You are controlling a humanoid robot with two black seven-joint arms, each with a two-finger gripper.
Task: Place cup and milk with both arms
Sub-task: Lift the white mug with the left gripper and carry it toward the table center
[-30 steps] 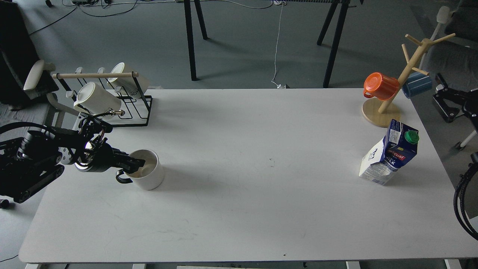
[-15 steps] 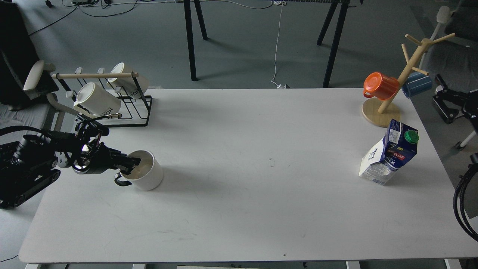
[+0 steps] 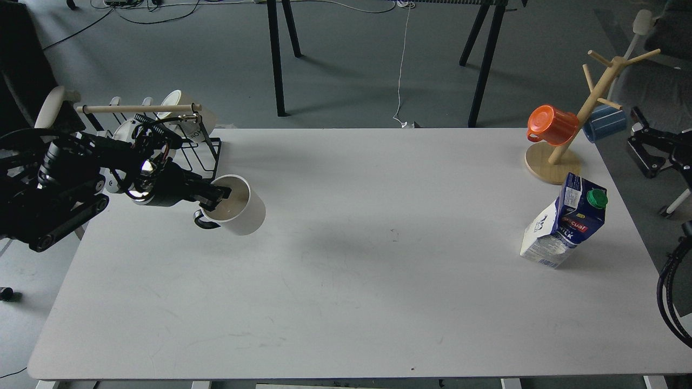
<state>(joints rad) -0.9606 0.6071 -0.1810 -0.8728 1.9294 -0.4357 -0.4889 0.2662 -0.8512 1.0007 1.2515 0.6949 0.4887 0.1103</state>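
Note:
The cup [image 3: 240, 208] is a short white mug with a black loop handle, held tilted above the left part of the white table [image 3: 346, 302]. My left gripper [image 3: 215, 193] is shut on its near rim, one finger inside and one outside, just above the handle. The milk [image 3: 565, 227], a blue and white carton with a green cap, stands leaning near the table's right edge. My right gripper [image 3: 640, 143] hangs off the table's right side, above and right of the milk, with its two fingers apart and empty.
A black wire rack [image 3: 203, 156] with cream mugs stands at the back left, right behind my left arm. A wooden mug tree [image 3: 551, 162] with an orange cup [image 3: 551, 124] and a blue cup [image 3: 604, 122] stands at the back right, just behind the milk.
My left gripper has lifted the cup off the table and carried it up and to the right, towards the middle of the table. The milk and right gripper have not moved.

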